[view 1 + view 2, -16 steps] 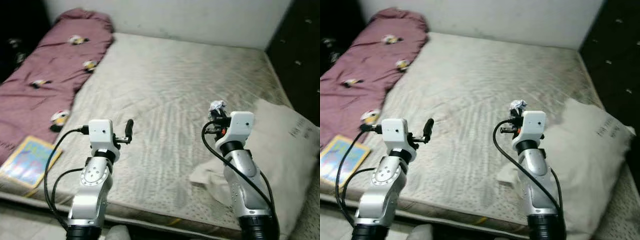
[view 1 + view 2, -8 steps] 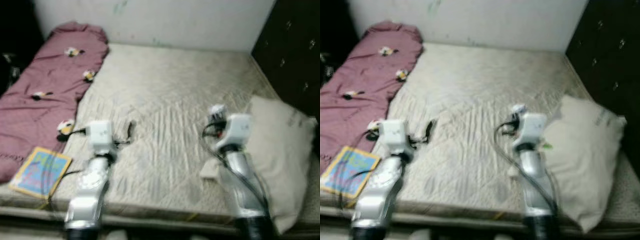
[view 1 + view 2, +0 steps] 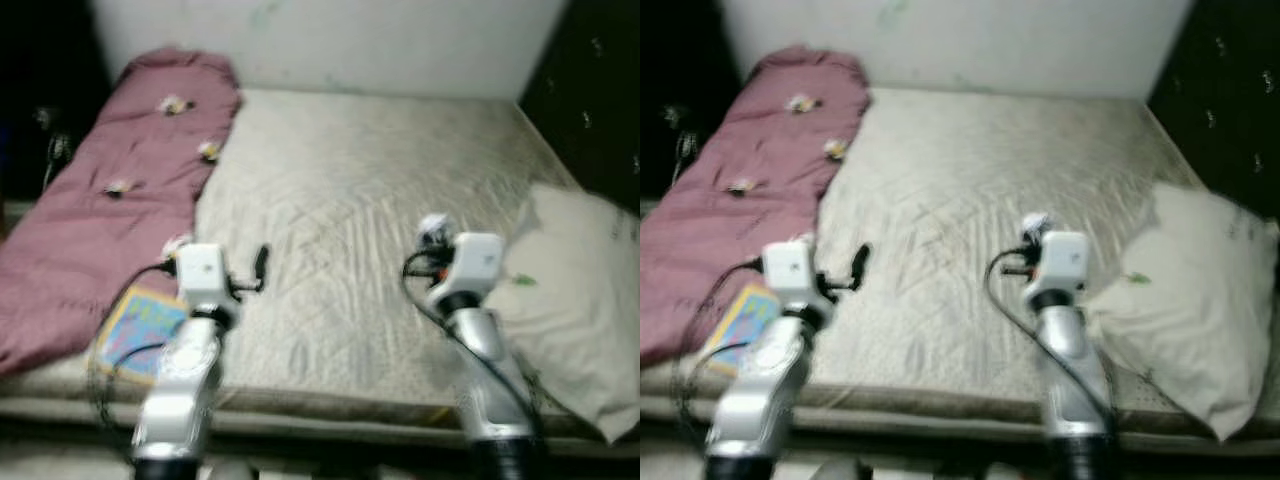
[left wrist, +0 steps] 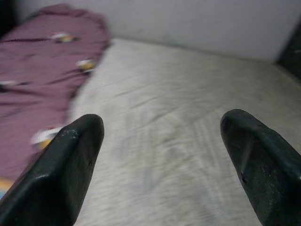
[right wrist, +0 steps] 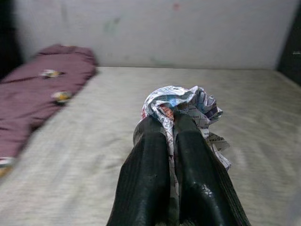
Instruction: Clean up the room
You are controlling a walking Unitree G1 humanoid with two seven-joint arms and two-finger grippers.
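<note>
My right gripper is shut on a crumpled ball of printed paper, held in the air above the bare mattress; the same paper ball pokes out ahead of the right wrist in the head views. My left gripper is open and holds nothing, its two black fingers spread wide over the mattress. In the head views the left gripper hovers over the mattress's near left part.
A maroon blanket with small printed figures lies along the mattress's left side. A colourful book rests near the front left edge. A cream pillow sits at the right. White wall behind, dark furniture at far right.
The whole view has shifted and blurred, so the camera has moved back from the bed. Both arms keep their pose and the right gripper still holds the paper ball.
</note>
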